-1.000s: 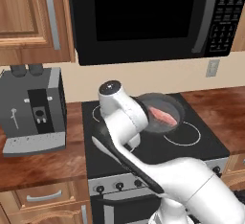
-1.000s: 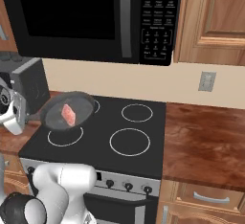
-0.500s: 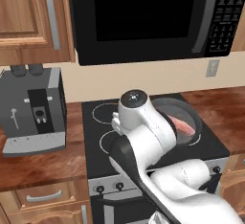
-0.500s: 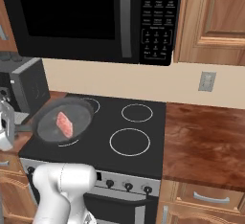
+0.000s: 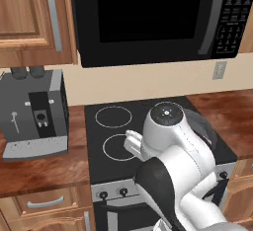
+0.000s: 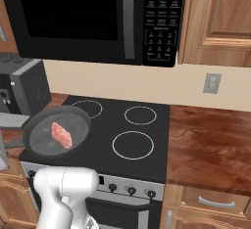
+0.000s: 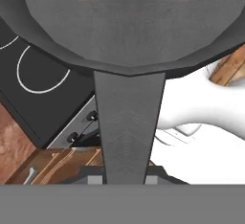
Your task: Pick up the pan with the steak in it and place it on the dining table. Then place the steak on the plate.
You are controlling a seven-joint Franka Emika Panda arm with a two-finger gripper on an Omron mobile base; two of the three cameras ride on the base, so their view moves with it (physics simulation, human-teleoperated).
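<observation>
The dark grey pan point(image 6: 56, 134) hangs above the stove's front left corner, level, with the pinkish-red steak point(image 6: 62, 135) lying near its middle. Its short handle point(image 6: 12, 142) points left, off the frame's edge. In the hand view the pan's grey body point(image 7: 129, 22) spreads across the top and the handle point(image 7: 127, 122) runs straight down into my gripper point(image 7: 124, 180), which is shut on the handle's end. In the left base view my white arm covers most of the pan, leaving only an arc of its rim point(image 5: 205, 129). The dining table and the plate are out of view.
Below the pan lies a black stove top point(image 6: 132, 130) with ringed burners. A black microwave point(image 6: 93, 17) hangs low above it. A grey coffee machine point(image 5: 34, 116) stands on the left counter. Wood counter point(image 6: 211, 145) runs to the right, with cabinets overhead.
The pan with the steak has been drawn back from over the burner toward the stove's front edge and the base. The arm has swung across the left base view with it.
</observation>
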